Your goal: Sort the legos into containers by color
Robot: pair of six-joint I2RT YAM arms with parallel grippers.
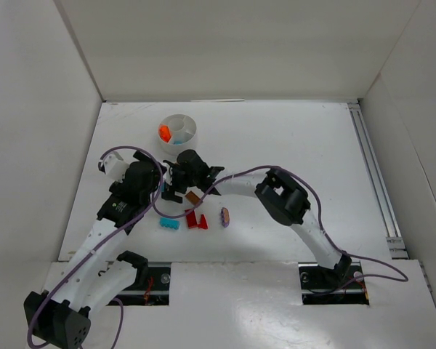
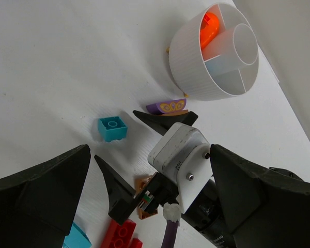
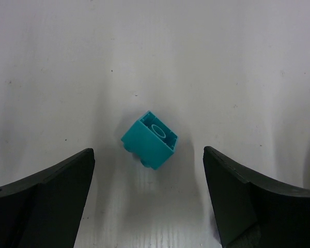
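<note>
Legos (image 1: 192,217) first, from above: tiny bright plastic pieces, mostly loose on the white table (image 1: 291,145) between the two arms. Among them a long teal brick (image 1: 168,224), a pair of red bricks (image 1: 201,220), a purple piece (image 1: 224,217) and a brown-orange piece (image 1: 193,197). Only an orange piece (image 1: 163,132) and a teal-blue piece (image 1: 178,140) inside the small white round divided dish (image 1: 191,123), each in its own compartment, so kept apart by colour. Left gripper (image 1: 158,190) and right gripper (image 1: 176,182) crowded close together just on the near side of the dish.

From the left wrist: left gripper spread wide, grasping nothing, held high over the work, probably to stay out of the way. Ahead, the right gripper's black fingers (image 2: 163,121) straddling a small teal square brick (image 2: 112,128), with the purple piece just beyond, near the dish wall.

From the right wrist: same small teal square brick tipped over, hollow underside showing, centred between the parted fingers and untouched on either side. Jaws released and empty. Looks like lining up for a pinch. Tilted brick likely to twist as the fingers close, so an even squeeze wanted. Destination presumably the compartment already holding teal-blue.
</note>
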